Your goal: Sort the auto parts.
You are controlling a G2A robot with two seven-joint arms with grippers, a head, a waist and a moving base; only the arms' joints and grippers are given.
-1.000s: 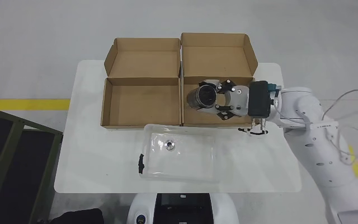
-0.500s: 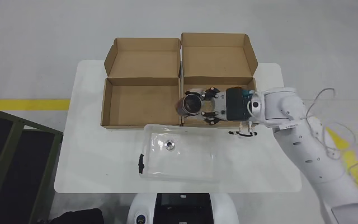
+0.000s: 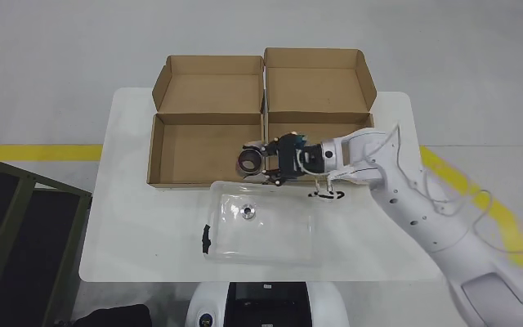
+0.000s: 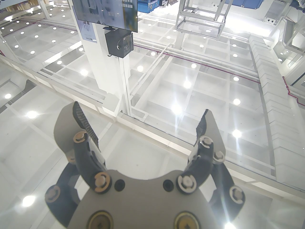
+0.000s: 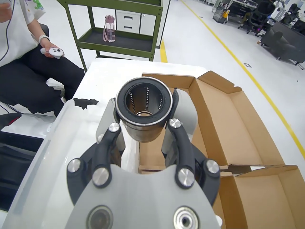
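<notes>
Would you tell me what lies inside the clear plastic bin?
One small round metal part rests on the floor of the clear bin. From above, nothing covers the rest of its floor.

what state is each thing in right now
left box, lid open, looks empty
right box, lid open
clear bin, holds one small metal part
bearing, gripped, off the table
right tool, shut on bearing
left tool, open, holding nothing

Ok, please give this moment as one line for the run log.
right gripper: shut on bearing, held above cardboard box | left gripper: open, empty | clear bin: one small part inside
</notes>
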